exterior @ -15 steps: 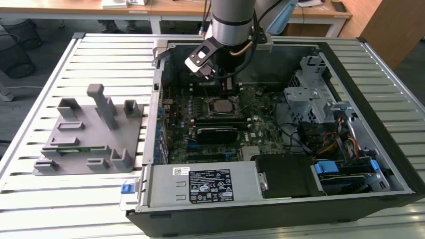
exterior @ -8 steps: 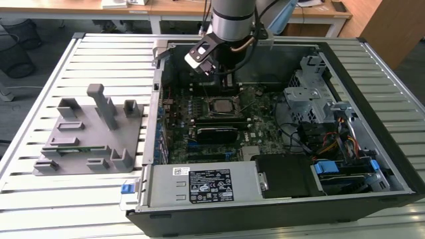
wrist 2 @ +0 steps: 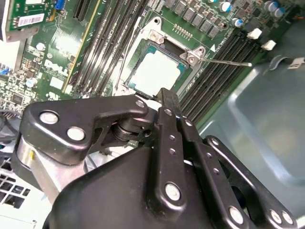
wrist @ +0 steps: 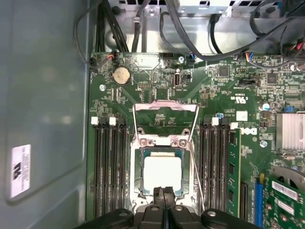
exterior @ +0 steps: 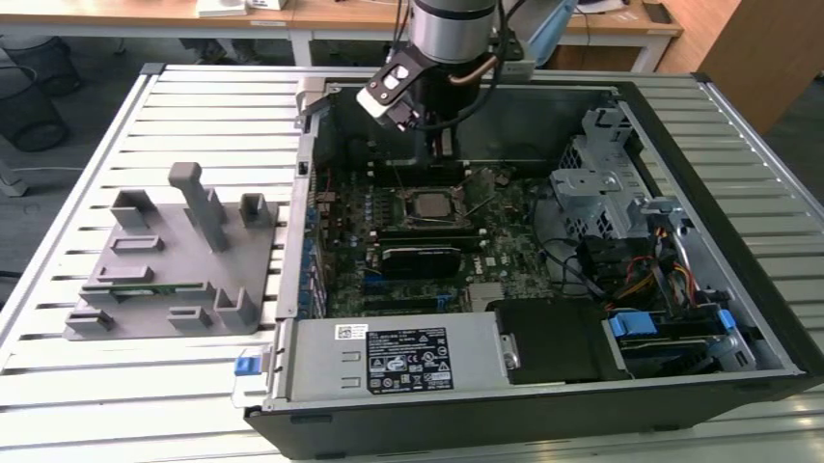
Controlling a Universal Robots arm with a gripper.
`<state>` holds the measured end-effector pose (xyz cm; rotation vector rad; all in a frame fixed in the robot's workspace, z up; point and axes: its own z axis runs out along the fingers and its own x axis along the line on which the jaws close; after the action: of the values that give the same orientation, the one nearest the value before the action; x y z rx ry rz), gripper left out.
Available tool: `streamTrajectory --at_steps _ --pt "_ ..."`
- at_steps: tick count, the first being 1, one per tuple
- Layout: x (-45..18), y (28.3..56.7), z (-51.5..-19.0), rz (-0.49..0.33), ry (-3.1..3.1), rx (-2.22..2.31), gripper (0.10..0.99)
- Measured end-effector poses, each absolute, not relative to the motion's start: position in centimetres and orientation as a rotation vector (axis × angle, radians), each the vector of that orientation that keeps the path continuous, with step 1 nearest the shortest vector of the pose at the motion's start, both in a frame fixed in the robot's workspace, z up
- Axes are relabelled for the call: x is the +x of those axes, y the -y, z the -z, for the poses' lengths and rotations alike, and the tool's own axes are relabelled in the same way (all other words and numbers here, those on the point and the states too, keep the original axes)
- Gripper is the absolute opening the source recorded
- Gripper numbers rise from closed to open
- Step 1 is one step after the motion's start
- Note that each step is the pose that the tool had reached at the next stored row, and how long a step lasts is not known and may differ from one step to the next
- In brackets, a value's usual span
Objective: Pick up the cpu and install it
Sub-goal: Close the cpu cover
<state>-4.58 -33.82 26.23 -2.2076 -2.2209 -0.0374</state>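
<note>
the gripper [wrist: 164,194], fingers pressed together and empty, hovers at the edge of the cpu [wrist: 162,171] in the open socket [wrist: 137,164]; a sideways nudge may skew it, bending contacts

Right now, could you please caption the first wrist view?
Shiny silver-grey square cpu sits in the open motherboard socket, closed black gripper nearby.

One edge of the cpu [wrist: 162,172] is covered by the gripper [wrist: 164,192] in the first wrist view. In the second wrist view part of it is lost behind the gripper too (only a small bit). In the exterior view the arm [exterior: 451,29] is cut off by the picture's edge, and the cpu can be told from its socket [exterior: 404,205].
</note>
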Motion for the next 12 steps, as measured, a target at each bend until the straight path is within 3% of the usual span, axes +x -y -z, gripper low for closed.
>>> streamTrajectory --at_steps 12 --pt "-4.6 34.3 -29.1 0.032 2.218 -2.205 0.106"
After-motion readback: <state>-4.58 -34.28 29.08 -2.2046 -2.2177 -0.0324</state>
